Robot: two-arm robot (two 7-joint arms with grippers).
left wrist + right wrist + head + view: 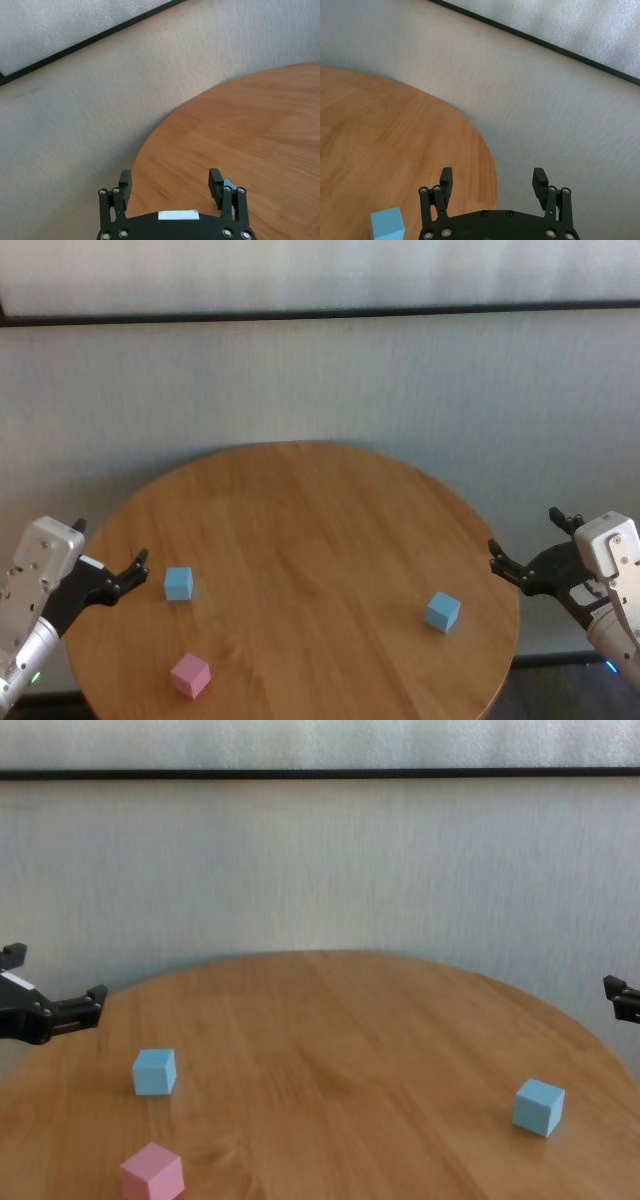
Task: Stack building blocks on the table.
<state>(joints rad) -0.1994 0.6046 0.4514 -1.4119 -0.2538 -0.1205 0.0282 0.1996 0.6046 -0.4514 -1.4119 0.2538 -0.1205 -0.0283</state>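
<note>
I see the table (pixel 300 530) carrying three separate blocks: a blue block (pixel 178 583) and pink block (pixel 190 675) near its left edge, another blue block (pixel 442 611) near its right. My left gripper (pixel 112 562) and right gripper (pixel 525 545) hang spread and empty beside those edges.

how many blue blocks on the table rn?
2. One light blue block sits on the table's left side, behind the pink block; the other light blue block sits near the right edge. None stacked.
</note>
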